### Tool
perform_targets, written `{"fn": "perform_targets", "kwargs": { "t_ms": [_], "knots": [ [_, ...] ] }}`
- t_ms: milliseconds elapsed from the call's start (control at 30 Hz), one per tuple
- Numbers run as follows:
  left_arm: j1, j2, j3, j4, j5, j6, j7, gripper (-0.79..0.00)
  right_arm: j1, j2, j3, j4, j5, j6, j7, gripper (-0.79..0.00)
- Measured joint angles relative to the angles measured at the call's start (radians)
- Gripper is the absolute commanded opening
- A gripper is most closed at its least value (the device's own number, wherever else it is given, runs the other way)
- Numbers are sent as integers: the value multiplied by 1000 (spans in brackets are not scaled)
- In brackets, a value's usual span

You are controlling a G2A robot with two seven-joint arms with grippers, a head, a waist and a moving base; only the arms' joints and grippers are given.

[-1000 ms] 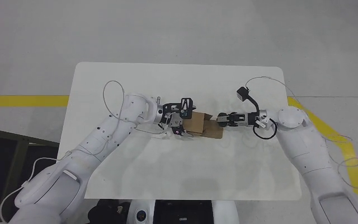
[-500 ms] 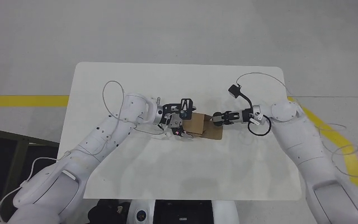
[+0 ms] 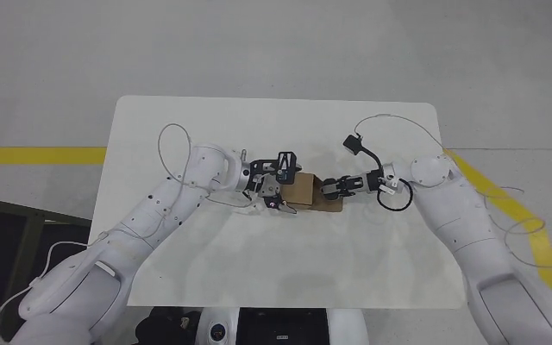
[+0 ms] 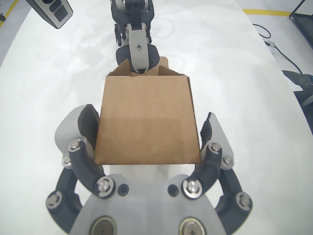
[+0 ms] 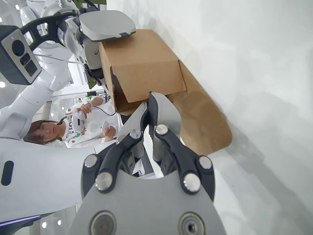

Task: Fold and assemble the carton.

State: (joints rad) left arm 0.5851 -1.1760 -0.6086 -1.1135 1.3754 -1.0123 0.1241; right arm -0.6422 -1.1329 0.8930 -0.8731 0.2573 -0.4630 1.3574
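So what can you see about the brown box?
The box is plain brown cardboard, lying on its side on the white table. One end is open, with a long rounded flap flat on the table. The left end effector holds the other end; the shut right end effector pokes into the opening.

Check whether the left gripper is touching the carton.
Touching. In the left wrist view the carton sits between the pads of the left gripper, with one pad pressed flat against its side wall.
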Motion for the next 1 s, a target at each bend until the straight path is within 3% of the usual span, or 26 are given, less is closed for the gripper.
{"fn": "perform_targets", "kwargs": {
  "t_ms": [1000],
  "knots": [
    [5,9,2,-19,-5,0,-12,0,-49,-36,-52,-27,68,49,-119,-785]
  ]
}}
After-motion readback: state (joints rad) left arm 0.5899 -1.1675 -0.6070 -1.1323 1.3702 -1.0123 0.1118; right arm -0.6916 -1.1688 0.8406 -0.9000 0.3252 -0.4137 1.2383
